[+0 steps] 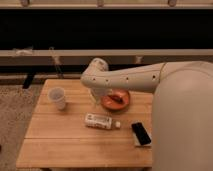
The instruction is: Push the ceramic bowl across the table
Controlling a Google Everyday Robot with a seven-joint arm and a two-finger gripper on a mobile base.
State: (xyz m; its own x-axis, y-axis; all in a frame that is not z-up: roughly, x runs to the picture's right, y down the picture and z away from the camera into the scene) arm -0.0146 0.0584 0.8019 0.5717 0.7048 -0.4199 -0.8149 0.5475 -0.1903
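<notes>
Nearest the camera, a bulky white robot arm point(182, 115) is seen filling the right side of the view. From there it is stretched leftward over the table point(65, 142) to a rounded joint, and below that joint the gripper point(95, 96) is hung down towards the tabletop. Whether the gripper is spread or pressed together cannot be told.

The ceramic bowl point(116, 101), shallow, orange-red and darker inside, is placed just beside the gripper on its right, on the far half of the table; contact between the two cannot be made out. A small white cup point(57, 97) is stood upright well to the gripper's left. A white bottle point(101, 121) is laid on its side nearer the camera than the gripper, and a flat black object point(141, 133) is set further right, near the arm.

The tabletop is made of light wooden planks. Speckled carpet point(12, 120) is seen left of the table. Behind the gripper, pale horizontal rails point(50, 52) are set across a dark background.
</notes>
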